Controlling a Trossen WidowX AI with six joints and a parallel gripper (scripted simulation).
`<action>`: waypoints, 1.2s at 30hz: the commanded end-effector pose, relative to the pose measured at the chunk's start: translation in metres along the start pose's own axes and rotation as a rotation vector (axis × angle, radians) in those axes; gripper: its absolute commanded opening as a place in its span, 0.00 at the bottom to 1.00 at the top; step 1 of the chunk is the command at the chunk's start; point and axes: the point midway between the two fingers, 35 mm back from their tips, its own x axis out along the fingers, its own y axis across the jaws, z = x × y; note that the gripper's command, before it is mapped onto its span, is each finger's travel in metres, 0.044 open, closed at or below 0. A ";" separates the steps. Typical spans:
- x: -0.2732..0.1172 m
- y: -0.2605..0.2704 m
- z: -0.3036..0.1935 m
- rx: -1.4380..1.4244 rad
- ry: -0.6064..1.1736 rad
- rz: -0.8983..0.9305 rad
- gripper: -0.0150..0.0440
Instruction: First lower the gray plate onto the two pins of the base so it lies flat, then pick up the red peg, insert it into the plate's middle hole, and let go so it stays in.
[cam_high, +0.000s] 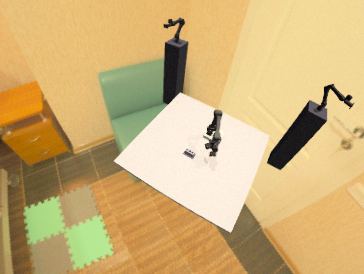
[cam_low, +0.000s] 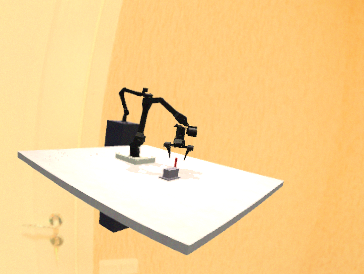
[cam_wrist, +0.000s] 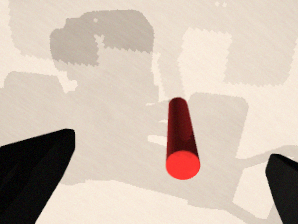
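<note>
The base with the gray plate (cam_high: 189, 153) (cam_low: 171, 173) shows as one small gray block on the table; the plate looks seated on it, but how flat it lies is too small to tell. It is out of the wrist view. The red peg (cam_low: 176, 162) (cam_wrist: 183, 165) stands upright on the table, behind the block in the exterior view. My gripper (cam_low: 177, 157) (cam_wrist: 172, 151) is open and empty, pointing down above the peg. In the wrist view the peg's bright top lies between the two widely spread black fingers, a little nearer the right one.
The arm's pale mount (cam_low: 135, 158) stands on the white table (cam_high: 145, 155) (cam_low: 220, 200). Two dark pillars (cam_high: 175, 70) (cam_high: 297, 135) with other arms stand beyond the table's edges. Shadows of the arm fall around the peg.
</note>
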 end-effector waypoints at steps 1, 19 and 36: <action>0.010 -0.003 0.000 0.004 0.002 -0.017 1.00; 0.029 -0.005 0.000 0.004 0.002 -0.017 0.82; 0.029 -0.005 0.000 0.004 0.002 -0.017 0.30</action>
